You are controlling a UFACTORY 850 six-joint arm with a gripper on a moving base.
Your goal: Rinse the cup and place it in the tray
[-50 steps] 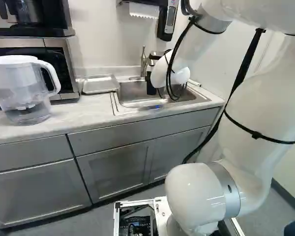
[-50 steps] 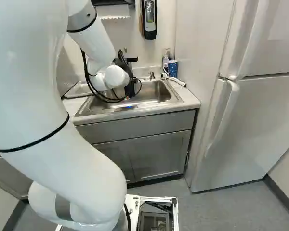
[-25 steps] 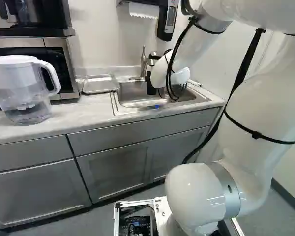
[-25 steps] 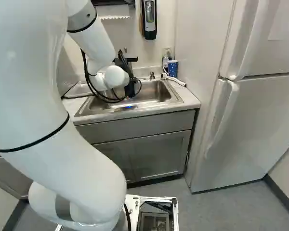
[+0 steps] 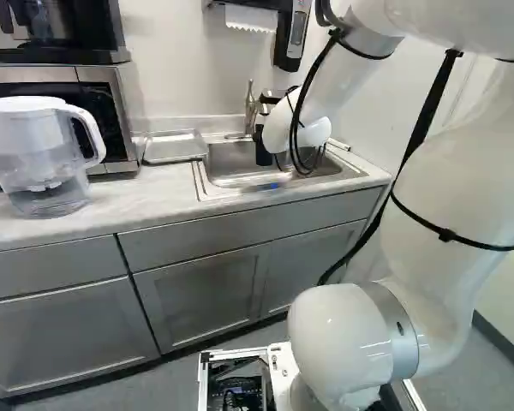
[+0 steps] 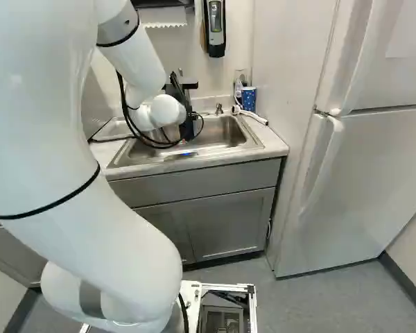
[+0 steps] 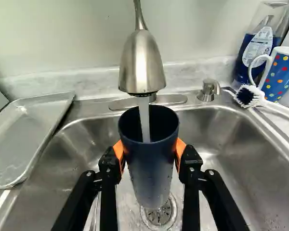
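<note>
Presently, the gripper (image 7: 149,153) grasps the cup (image 7: 151,175) between its fingers, beneath the running faucet (image 7: 142,62). Wet walls or water's weight could cause slippage; incomplete emptying could wet the tray (image 7: 21,137) beside the gripper.

This is a small kitchen or kitchenette: a steel sink (image 7: 231,139) with a running faucet (image 7: 142,62) is set into a pale tabletop (image 5: 137,201) over grey cabinets (image 5: 193,287), with a tall white refrigerator (image 6: 367,180) to the right in the right base view. A microwave (image 5: 124,120), a clear water pitcher (image 5: 30,141), a polka-dot mug (image 7: 283,72) and a dish brush (image 7: 247,96) fit that too. The paper towel dispenser (image 6: 163,4) and handheld-sized wall dispenser (image 6: 215,28) suggest a shared workplace, though the pictures do not settle it.
</note>
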